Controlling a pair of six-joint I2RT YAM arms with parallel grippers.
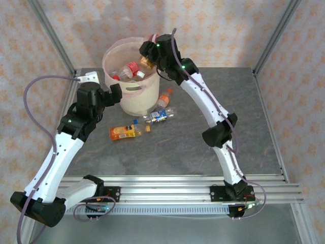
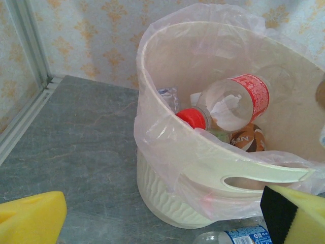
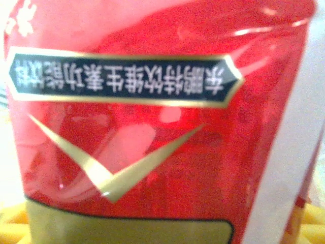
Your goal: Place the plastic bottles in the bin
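Top external, upper centre: right hand (image 1: 148,56) grips a red-labelled clear plastic bottle (image 3: 152,152) over the pale round translucent bin (image 1: 133,101). Dropped near the rim, it may bounce out. Left hand (image 1: 114,94) gapes empty.

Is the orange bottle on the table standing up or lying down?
Lying down: the orange bottle rests lengthwise on its side on the table, outside the bin.

A grey marbled table (image 1: 177,147) stands enclosed by pale floral-patterned walls (image 1: 228,30) and metal posts (image 1: 274,35).
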